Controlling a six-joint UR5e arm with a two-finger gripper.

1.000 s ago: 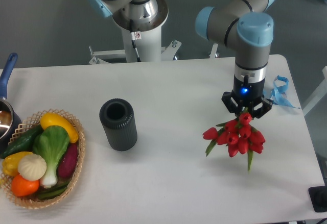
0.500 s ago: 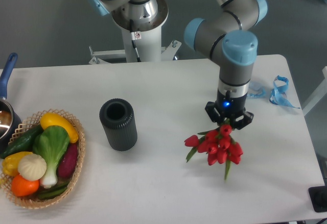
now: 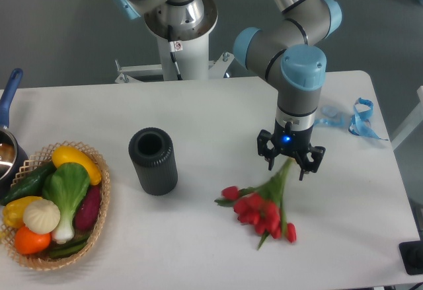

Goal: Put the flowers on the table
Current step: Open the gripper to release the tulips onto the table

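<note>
Jaws stand spread wide, holding nothing; the two fingers sit either side of the green stem ends, apparently clear of them, though contact at the stem tips cannot be ruled out from this view.

The flowers lie on the white counter, directly below the jaws and trailing away toward the camera side; the red buds fan out at the far end from the jaws, one bud off to the left, one low and to the right.

Long axis: runs from the stem ends between the fingers down and slightly left to the bud cluster; stems point up toward the jaws, buds point away from them.

Risks, as judgement: if the arm lifts or swings off sideways while the fingers flank the stems, a finger could snag a stem or leaf and drag the bunch; a straight vertical retreat looks safest; the bunch is loose, so any nudge may scatter the buds' fan; the dark cylinder, well to the left of the jaws, looks out of the way.
</note>
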